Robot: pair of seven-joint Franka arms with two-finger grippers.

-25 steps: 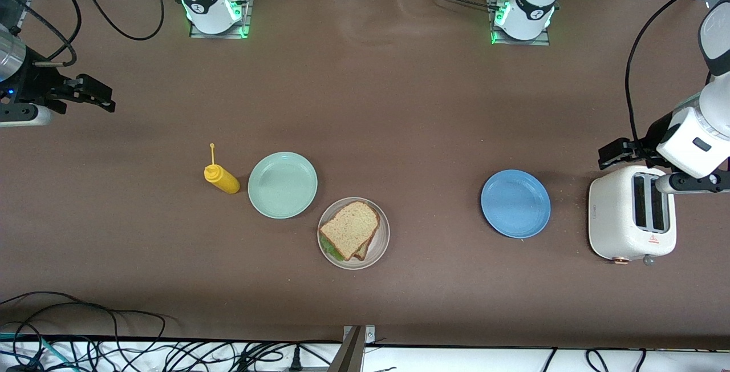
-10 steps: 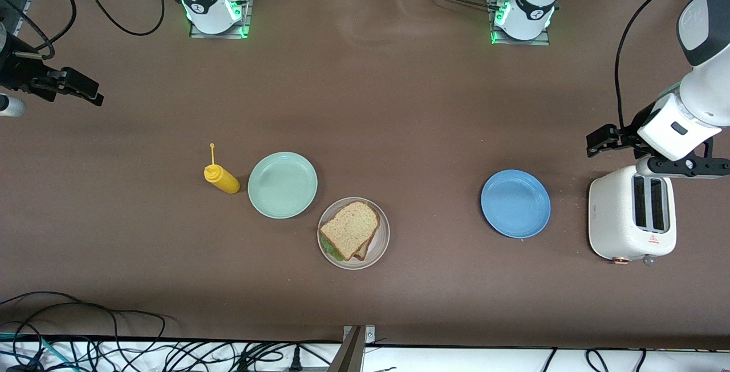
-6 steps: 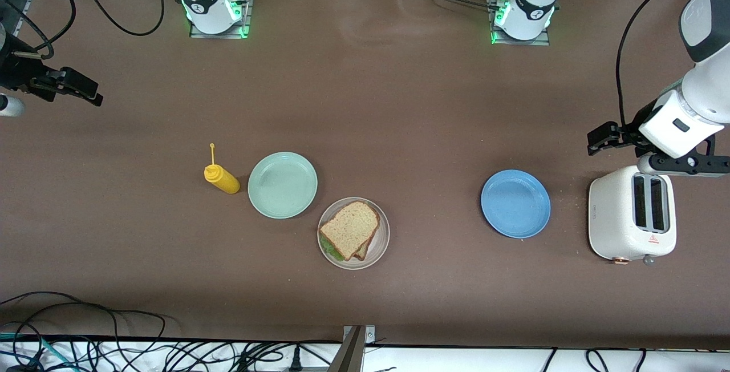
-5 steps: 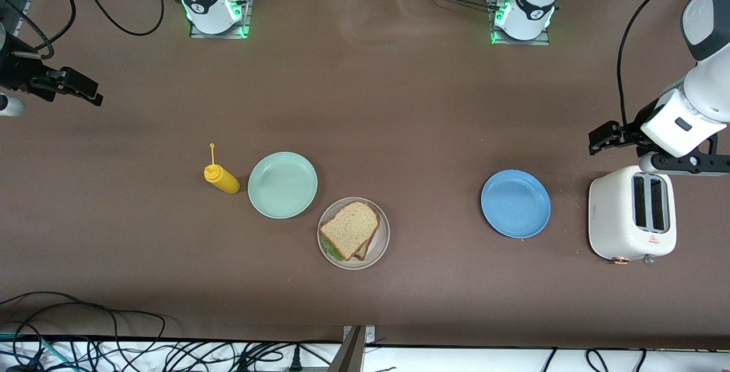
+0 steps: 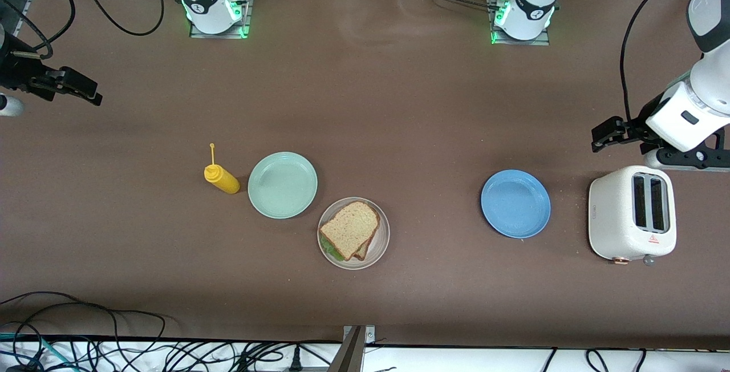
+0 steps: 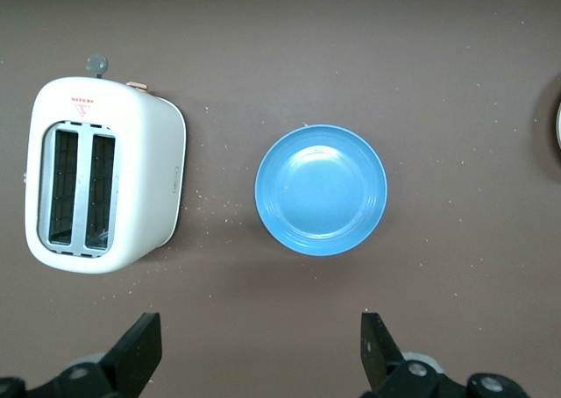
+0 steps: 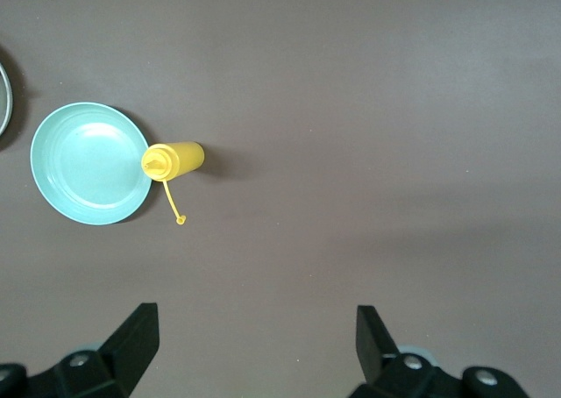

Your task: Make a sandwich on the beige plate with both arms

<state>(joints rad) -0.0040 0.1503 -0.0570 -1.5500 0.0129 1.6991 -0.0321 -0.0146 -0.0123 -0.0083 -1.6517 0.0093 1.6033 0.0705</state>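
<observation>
While we're scanning along the matte brown table (image 5: pixel 399 121) from the right arm's end, the right gripper (image 5: pixel 85 93) is hanging up in the air over bare tabletop, black fingers spread as wide as they go and gripping nothing. The right wrist view is showing the same thing, both fingertips (image 7: pixel 136 332) well apart.

Next we're seeing a yellow squeeze bottle (image 5: pixel 222 178) with a thin tethered cap, sitting just beside a smooth round mint green plate (image 5: pixel 282 185).

A bit nearer the front camera, the beige plate (image 5: pixel 381 234) is almost touching the green one. It's pale and round with a raised rim. The sandwich (image 5: pixel 350 229) is sitting on it: grainy tan bread with dark crusts, the slices slightly offset, crinkly green lettuce peeking out at one edge.

Further along we're looking at a glossy blue plate (image 5: pixel 515 203), then a rounded white two-slot toaster (image 5: pixel 632 213) with crumbs scattered near it.

The left gripper (image 5: pixel 604 133) is hovering over the table just past the toaster, jaws fully spread, holding nothing.
</observation>
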